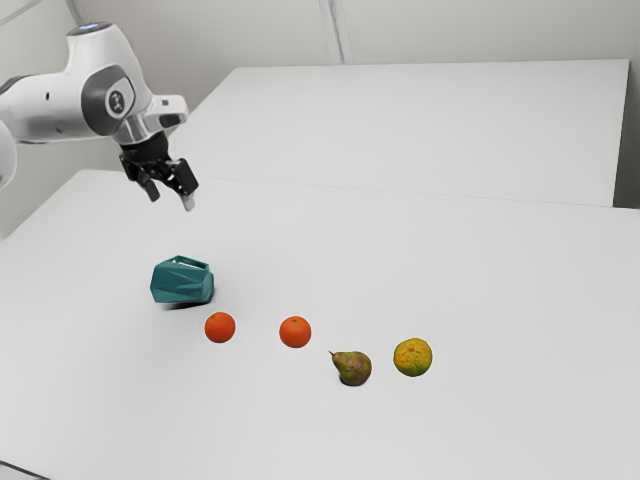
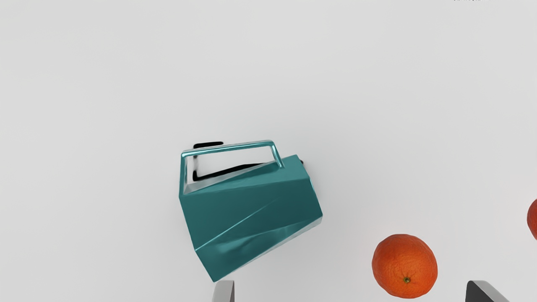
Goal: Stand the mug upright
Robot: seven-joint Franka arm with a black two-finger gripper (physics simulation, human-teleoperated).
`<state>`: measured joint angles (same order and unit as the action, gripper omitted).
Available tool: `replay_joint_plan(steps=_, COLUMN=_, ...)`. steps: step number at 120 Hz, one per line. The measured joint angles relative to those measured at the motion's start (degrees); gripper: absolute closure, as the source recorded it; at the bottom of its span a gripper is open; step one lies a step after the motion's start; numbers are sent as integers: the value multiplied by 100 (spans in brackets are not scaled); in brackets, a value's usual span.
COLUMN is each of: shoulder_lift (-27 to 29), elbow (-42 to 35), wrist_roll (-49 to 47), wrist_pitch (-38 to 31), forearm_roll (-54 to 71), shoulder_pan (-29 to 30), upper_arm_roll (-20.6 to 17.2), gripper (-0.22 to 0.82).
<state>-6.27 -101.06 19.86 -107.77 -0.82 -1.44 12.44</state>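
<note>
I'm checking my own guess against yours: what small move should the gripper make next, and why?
Probably shift the open gripper sideways toward the mug before lowering. The mug lies on its side, and in the wrist view it sits off toward one finger, while the nearer orange lines up more with the gap between them.

1. The mug (image 2: 251,214) is teal, glossy and faceted, with an angular loop handle (image 2: 228,147).
2. It lies tipped on its side on the bench (image 1: 450,260), near an orange fruit (image 1: 220,327).
</note>
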Motion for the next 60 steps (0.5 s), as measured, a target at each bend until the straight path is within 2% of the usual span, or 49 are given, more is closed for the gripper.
replay_joint_plan(steps=16, shoulder_lift=-34, elbow=4, wrist_roll=4, wrist_pitch=-23, forearm_roll=-159, shoulder_pan=-7, upper_arm_roll=249, gripper=0)
replay_joint_plan(steps=35, shoulder_lift=-378, elbow=50, wrist_roll=273, wrist_pitch=29, forearm_roll=-950, shoulder_pan=822, upper_arm_roll=252, gripper=0)
replay_joint_plan(steps=60, shoulder_lift=-1123, elbow=274, wrist_roll=964, wrist_pitch=525, forearm_roll=-1948, shoulder_pan=1443, upper_arm_roll=268, gripper=0)
